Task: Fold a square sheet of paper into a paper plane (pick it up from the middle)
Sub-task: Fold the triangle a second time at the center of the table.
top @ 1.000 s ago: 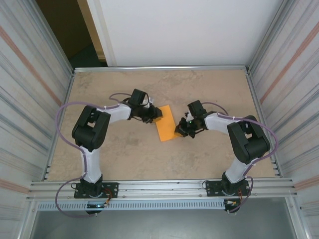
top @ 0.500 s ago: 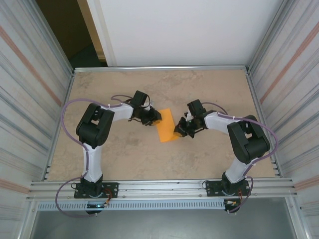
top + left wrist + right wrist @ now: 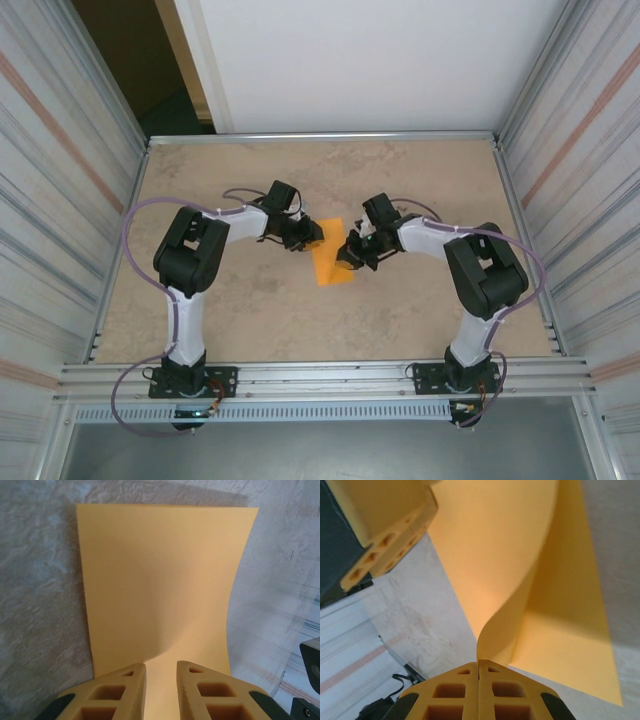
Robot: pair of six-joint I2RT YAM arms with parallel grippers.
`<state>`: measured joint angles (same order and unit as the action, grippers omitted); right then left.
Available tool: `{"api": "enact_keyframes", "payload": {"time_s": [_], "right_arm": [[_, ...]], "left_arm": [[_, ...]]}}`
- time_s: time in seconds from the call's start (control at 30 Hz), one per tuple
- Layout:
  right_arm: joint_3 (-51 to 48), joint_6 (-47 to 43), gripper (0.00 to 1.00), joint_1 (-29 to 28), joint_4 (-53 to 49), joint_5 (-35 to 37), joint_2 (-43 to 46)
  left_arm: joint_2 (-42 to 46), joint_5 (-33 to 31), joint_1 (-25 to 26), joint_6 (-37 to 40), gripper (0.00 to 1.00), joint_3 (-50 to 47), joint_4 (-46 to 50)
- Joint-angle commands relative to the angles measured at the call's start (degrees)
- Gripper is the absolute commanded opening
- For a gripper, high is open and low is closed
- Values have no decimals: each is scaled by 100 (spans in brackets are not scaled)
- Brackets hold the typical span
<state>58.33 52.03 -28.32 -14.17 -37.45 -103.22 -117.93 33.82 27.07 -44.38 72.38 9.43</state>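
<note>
At centre of the table (image 3: pixel 250 310), between the arms: square sheet of paper (image 3: pixel 332 265), one side lifted.
Right end effector (image 3: pixel 478 662) closed tight, pinching the sheet's raised, curled edge. Left end effector (image 3: pixel 161 671) parted by a narrow gap, fingers low over the opposite edge, which lies flat.

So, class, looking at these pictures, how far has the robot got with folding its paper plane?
Done: one edge of the square sheet of paper is lifted off the table. In hand: the right pincer, shut on that edge, curls it over the flat part, while the left pincer, slightly parted, sits at the other side. Left: no sharp crease shows yet, so every fold of the plane remains.
</note>
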Motion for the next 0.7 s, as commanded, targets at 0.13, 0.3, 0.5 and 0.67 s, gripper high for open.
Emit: {"api": "enact_keyframes", "payload": {"time_s": [0.13,0.3,0.5,0.67], "right_arm": [[465,-50,1,-146,-33,46,-527],[473,78,1,-153,155,60,-662],[433,100,1,-157,368,4,-668],[467,140,1,-157,481,-16,-707]], "left_arm": [[29,-85,-17,167,24,114,180],[321,-293,-74,153,24,-80,41],[186,-243,-132,107,24,-154,33],[37,-166,-123,53,23,-77,64]]}}
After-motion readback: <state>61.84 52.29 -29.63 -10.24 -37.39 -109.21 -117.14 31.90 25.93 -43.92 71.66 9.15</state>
